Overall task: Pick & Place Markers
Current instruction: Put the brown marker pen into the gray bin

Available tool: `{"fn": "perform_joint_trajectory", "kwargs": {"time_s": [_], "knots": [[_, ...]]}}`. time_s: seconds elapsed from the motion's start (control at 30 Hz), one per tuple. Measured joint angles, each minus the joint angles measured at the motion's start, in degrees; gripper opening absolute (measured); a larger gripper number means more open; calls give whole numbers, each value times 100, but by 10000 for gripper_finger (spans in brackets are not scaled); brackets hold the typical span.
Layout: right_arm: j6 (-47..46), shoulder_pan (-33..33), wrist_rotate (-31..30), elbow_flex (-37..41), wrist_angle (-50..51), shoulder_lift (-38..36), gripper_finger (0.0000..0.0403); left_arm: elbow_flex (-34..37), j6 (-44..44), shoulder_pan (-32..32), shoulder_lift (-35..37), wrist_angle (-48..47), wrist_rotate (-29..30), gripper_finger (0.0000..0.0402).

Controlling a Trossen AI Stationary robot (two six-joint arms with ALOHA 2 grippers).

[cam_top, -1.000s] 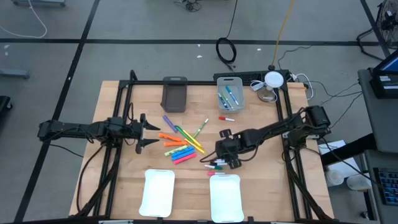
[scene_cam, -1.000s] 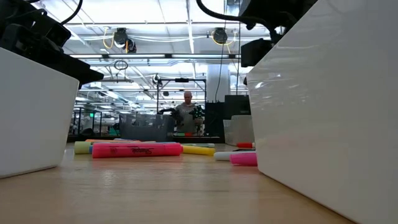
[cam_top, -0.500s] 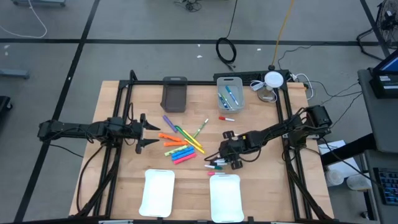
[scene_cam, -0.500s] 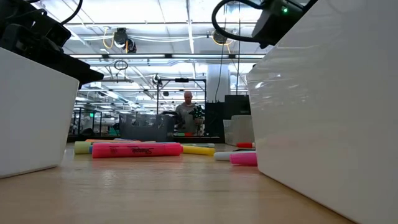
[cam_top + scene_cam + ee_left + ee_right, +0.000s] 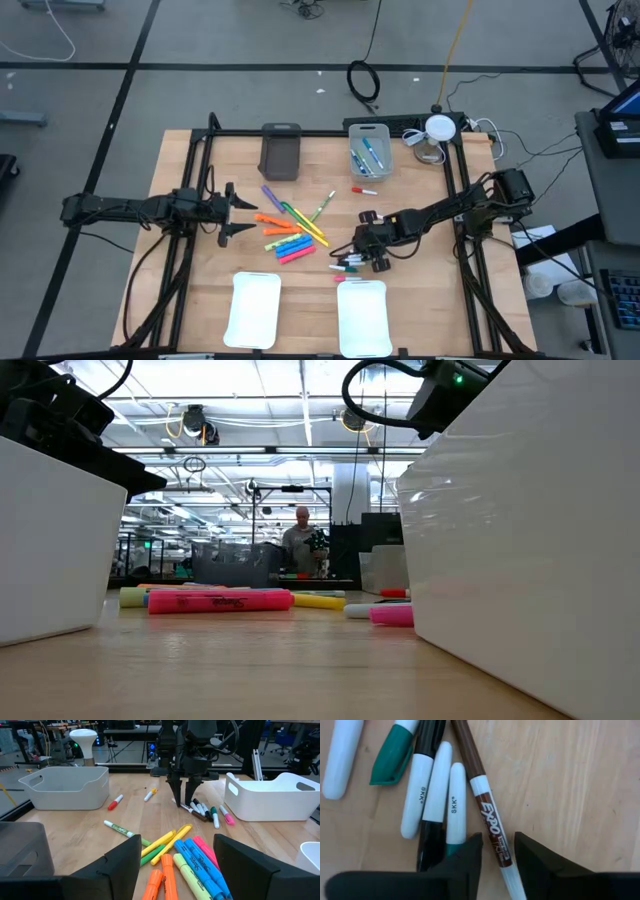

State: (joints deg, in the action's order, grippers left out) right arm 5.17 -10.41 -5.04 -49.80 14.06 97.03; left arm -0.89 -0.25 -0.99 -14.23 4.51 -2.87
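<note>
Chunky orange, yellow, blue, pink, green and purple markers [image 5: 290, 235] lie in a loose heap mid-table, right in front of my left gripper [image 5: 240, 212], which waits open at the table's left. Several thin white-barrelled markers [image 5: 347, 265] lie flat near the right white tray. My right gripper [image 5: 357, 256] points down into that group, open by a narrow gap. In the right wrist view its fingers [image 5: 465, 857] stand on either side of the brown-capped Expo marker [image 5: 487, 815], at its white barrel. Black- and green-capped thin markers [image 5: 427, 795] lie alongside. My right gripper [image 5: 498, 857] comes from above, pointing down, with its fingers across the brown marker's white barrel [image 5: 492, 842]. The marker lies flat on the table. I cannot tell whether either finger touches it.
Two white trays [image 5: 254, 310] [image 5: 362, 318] sit at the near edge. A dark grey bin [image 5: 281, 150] and a light bin [image 5: 369, 150] holding markers stand at the far edge. A red-capped marker [image 5: 364, 189] lies alone. A person [image 5: 302, 540] is in the room beyond.
My right gripper has come down and a little toward the near edge, onto the thin markers, and has kept still for the last half second. The markers have not moved.
</note>
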Motion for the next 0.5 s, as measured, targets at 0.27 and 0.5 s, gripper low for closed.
{"fn": "perform_joint_trajectory", "kwargs": {"time_s": [0.27, 0.5], "knots": [[2, 33, 93, 4, -24, 7, 29, 0, 0, 1, -1, 0, 0, 251], [7, 76, 46, 4, -60, 14, 25, 0, 0, 2, -1, 2, 0, 251]]}}
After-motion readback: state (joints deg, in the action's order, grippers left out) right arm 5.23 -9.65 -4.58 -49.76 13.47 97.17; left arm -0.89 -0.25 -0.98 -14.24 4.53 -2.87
